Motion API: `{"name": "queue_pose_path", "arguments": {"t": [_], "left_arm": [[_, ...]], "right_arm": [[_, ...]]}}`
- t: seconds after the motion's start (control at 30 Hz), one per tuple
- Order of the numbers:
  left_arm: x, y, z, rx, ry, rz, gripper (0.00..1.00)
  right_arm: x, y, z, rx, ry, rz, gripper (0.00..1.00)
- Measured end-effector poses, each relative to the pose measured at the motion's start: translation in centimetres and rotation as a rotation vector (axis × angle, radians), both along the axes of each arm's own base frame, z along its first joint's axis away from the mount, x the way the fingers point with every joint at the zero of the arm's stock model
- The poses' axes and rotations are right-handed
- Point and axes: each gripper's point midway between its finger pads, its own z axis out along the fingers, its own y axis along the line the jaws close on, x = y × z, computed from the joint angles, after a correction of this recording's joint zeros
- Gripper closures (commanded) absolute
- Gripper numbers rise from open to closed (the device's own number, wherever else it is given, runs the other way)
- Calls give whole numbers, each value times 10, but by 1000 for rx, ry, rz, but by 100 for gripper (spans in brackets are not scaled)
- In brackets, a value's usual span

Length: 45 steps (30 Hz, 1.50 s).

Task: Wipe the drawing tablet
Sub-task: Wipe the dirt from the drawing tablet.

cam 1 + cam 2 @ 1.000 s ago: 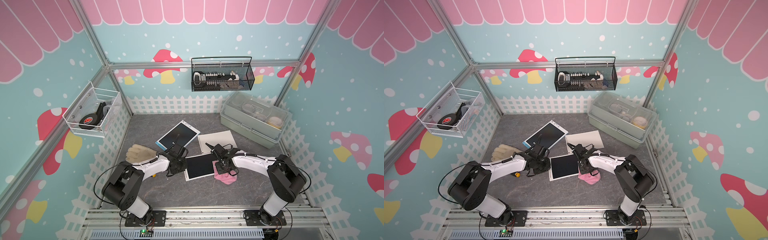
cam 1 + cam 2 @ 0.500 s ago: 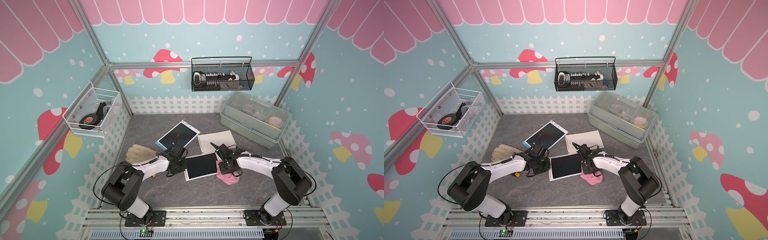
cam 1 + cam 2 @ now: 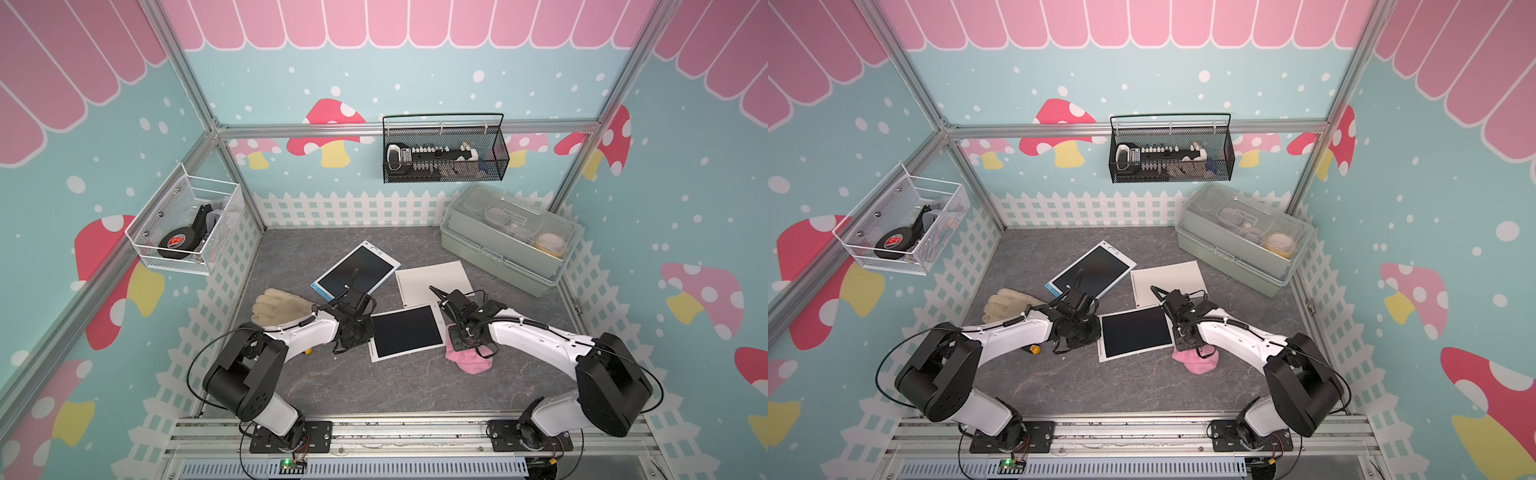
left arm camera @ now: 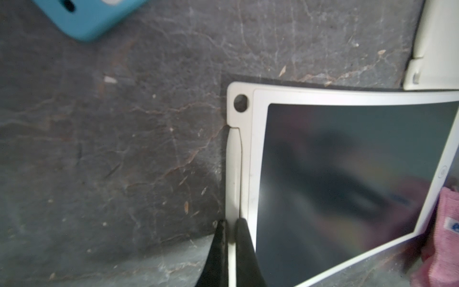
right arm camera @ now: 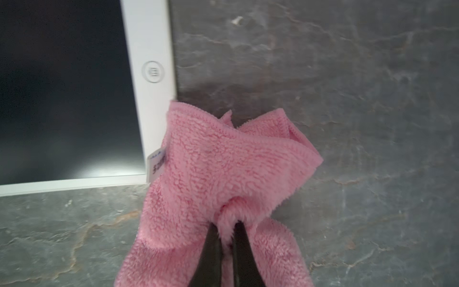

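Observation:
The drawing tablet (image 3: 405,332) (image 3: 1137,331) lies flat mid-floor, white frame around a dark screen. My left gripper (image 3: 370,333) (image 3: 1099,330) (image 4: 232,238) is shut on the white strip along the tablet's left edge (image 4: 234,174). My right gripper (image 5: 227,231) (image 3: 457,348) (image 3: 1185,348) is shut on a bunched pink cloth (image 5: 223,154) (image 3: 469,361) (image 3: 1196,361). The cloth lies on the floor beside the tablet's right edge and overlaps only the frame's near corner (image 5: 154,129). The screen (image 5: 64,99) is uncovered.
A blue-framed tablet (image 3: 357,270) and a white sheet (image 3: 434,280) lie just behind. A beige glove (image 3: 278,309) sits by the left arm, with a small yellow thing (image 3: 308,352) under it. A green lidded box (image 3: 507,245) stands back right. Wire baskets (image 3: 444,153) (image 3: 187,228) hang on the walls.
My right gripper has dragged the pink cloth a little to the right and toward the front, off the tablet's right side. The left gripper has kept its hold.

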Motion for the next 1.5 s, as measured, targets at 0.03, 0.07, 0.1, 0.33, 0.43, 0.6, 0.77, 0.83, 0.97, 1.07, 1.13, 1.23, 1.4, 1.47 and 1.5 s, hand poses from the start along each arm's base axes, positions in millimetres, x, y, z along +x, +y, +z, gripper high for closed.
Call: {"name": "queue_pose_path", "arguments": {"t": [0.03,0.07,0.1,0.33,0.43,0.6,0.77,0.83,0.97,1.07,1.13,1.23,1.4,1.47,1.5], "left_arm": [[0,0,0,0,0,0,96],[0,0,0,0,0,0,96],[0,0,0,0,0,0,96],[0,0,0,0,0,0,96],[0,0,0,-1,1,0,96],[0,0,0,-1,2,1,96],[0,0,0,-3,3,1,97],[0,0,0,-6,3,1,97],[0,0,0,-6,3,1,97],[0,0,0,-7,3,1,97],[0,0,0,-7,3,1,97],[0,0,0,-7,4,1,97],[0,0,0,-7,4,1,97],[0,0,0,-8,4,1,97],[0,0,0,-8,4,1,97]], "right_arm": [[2,9,-2,4,4,22,100],[3,19,-5,11,7,44,100],[4,26,-7,15,10,59,100],[12,41,-31,-9,77,71,100],[12,39,-31,9,91,59,100],[12,29,-32,48,107,28,100],[11,5,-34,40,116,-19,100],[10,-2,-35,21,123,-27,100],[5,-3,-28,-41,112,17,100],[6,18,-10,-57,72,86,100],[13,38,4,-31,31,122,100],[21,59,9,-3,3,146,100],[18,56,-29,-73,86,145,100],[18,55,-30,-78,86,143,100],[18,53,-31,-75,88,138,100]]}}
